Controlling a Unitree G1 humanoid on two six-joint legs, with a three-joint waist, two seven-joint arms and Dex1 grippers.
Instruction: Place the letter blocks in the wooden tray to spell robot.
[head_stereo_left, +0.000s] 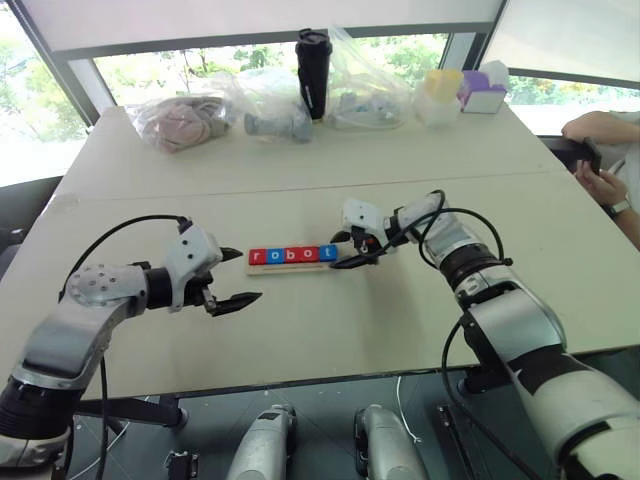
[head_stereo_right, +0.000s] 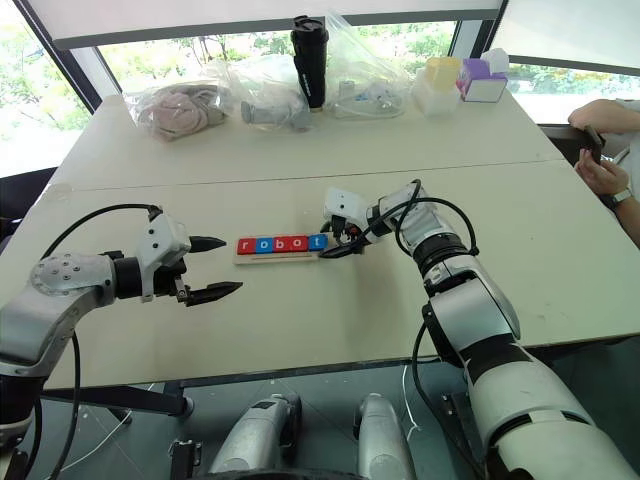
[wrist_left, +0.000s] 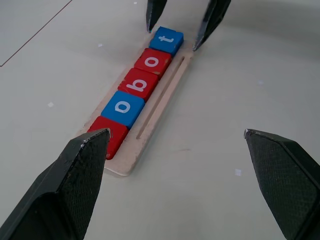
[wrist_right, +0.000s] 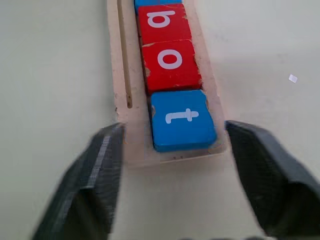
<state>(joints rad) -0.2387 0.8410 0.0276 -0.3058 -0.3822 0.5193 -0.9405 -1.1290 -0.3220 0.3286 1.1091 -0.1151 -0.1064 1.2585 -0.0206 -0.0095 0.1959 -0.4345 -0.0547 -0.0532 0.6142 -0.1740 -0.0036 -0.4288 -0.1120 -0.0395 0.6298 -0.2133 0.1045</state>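
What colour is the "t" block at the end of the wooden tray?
Blue, with a white letter. The "t" block shows best in the right wrist view.

The pale table (head_stereo_left: 300, 330) bears the wooden tray (head_stereo_left: 290, 268), bags (head_stereo_left: 180, 120) and a black tumbler (head_stereo_left: 313, 72).

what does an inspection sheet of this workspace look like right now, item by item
surface: pale table, a seam running across it
job's things: five letter blocks lie in a row in the wooden tray, reading r o b o t
clutter: plastic bags, black bottle and small boxes along the far edge
grippers: left gripper open, beside the tray's r end; right gripper open, fingers either side of the t block, not touching it
cables: black cables looped along both arms
surroundings: windows behind; a person's hand at the table's right edge
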